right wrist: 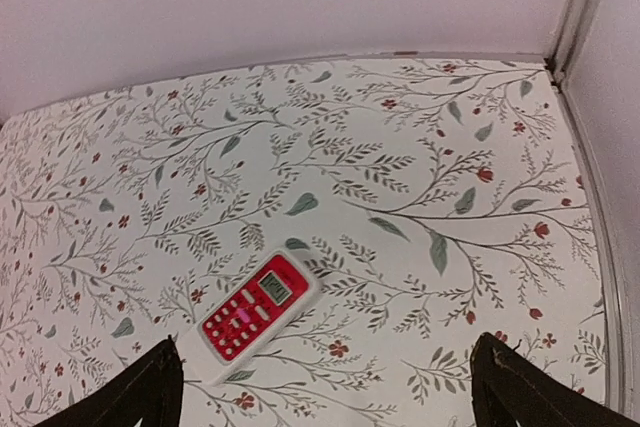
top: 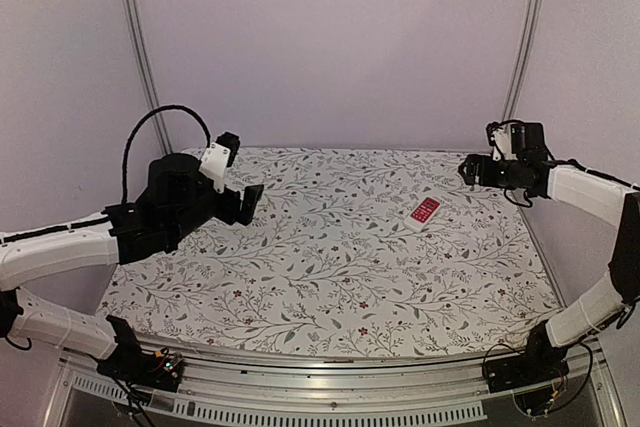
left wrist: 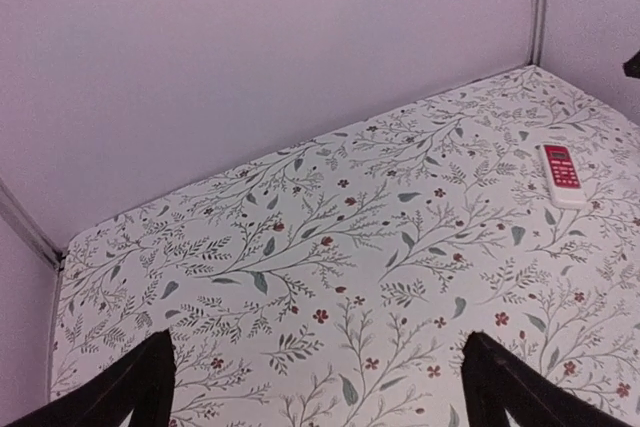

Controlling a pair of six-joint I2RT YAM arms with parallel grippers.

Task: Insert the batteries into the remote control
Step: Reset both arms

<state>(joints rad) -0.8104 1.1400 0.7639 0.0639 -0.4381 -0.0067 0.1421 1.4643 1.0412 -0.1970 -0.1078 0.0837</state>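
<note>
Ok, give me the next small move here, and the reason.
Probably draw the right gripper back, away from the remote control: it lies button face up, nearer that arm, and the open jaws hold nothing. No batteries show in any view.

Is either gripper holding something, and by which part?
Nothing is held. The left gripper and right gripper are open and empty; the remote control lies apart.

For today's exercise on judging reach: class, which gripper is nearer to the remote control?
Right. The right gripper hovers just beyond and to the right of the remote control; the left gripper is far off to its left.
</note>
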